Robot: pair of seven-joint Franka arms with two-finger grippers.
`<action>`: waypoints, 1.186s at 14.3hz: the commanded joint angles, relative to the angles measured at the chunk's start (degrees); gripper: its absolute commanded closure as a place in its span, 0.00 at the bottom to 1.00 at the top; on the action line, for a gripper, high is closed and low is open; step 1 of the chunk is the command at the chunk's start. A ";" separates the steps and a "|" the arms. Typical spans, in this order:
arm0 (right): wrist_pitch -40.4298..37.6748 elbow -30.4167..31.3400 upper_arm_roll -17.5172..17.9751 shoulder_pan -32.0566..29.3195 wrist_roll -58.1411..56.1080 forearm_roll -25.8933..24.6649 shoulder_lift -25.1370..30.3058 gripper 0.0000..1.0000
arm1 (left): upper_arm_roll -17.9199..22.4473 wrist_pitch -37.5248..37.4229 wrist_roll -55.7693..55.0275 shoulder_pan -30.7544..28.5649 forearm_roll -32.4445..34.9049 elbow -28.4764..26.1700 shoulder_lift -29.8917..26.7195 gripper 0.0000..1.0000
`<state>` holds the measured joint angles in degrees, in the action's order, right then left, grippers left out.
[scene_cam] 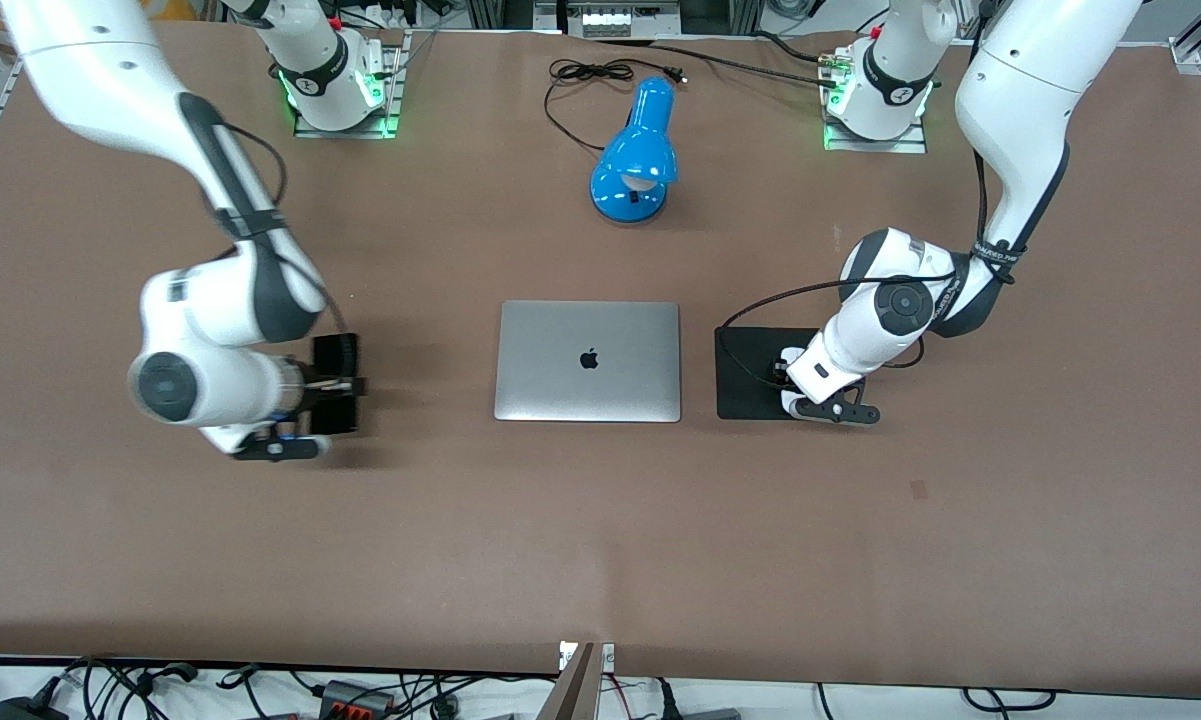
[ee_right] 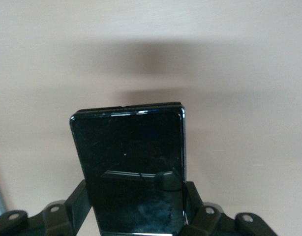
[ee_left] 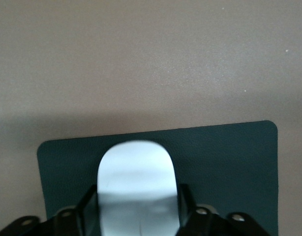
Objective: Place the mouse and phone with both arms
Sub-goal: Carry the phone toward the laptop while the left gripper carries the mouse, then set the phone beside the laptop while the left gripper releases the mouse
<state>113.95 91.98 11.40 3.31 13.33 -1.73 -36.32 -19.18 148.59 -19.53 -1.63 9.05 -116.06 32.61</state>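
While my left gripper [ee_left: 138, 216] holds the small white oval mouse [ee_left: 137, 184] low over the black square pad [ee_left: 229, 162], my right gripper [ee_right: 136, 216] clamps the slim black glossy phone [ee_right: 131, 172] over bare brown tabletop [scene_cam: 600, 540] toward the right arm's end.

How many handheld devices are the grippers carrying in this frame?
2. The mouse sits between the left gripper fingers over the black pad. The phone is clamped in the right gripper above bare table toward the right arm's end.

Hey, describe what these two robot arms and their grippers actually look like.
Both arms are glossy white with rounded segments and dark grey joint bands. Black cables run along the left arm and the right arm, strapped on with black bands. Their bases glow green. The left gripper and right gripper are black, with two fingers and bolted mounting brackets.
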 commanded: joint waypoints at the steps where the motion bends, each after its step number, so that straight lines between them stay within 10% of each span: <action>1: 1.97 0.13 -0.33 4.32 6.07 1.03 -0.95 0.76 | -0.15 0.30 -2.79 -0.39 1.67 -0.75 -1.49 0.00; 6: 6.63 4.34 -0.24 7.66 14.86 1.03 -2.79 0.75 | -0.15 -10.64 -2.44 -1.35 1.67 3.63 -5.97 0.00; 17: 11.56 7.60 -0.33 11.01 16.55 -0.38 -3.32 0.73 | -0.41 -53.02 5.65 -4.87 3.96 37.03 -8.25 0.00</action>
<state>124.77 98.45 11.17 13.75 29.90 -1.60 -40.64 -19.02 101.23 -15.00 -6.13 12.31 -83.27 24.89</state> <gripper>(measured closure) 0.203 0.000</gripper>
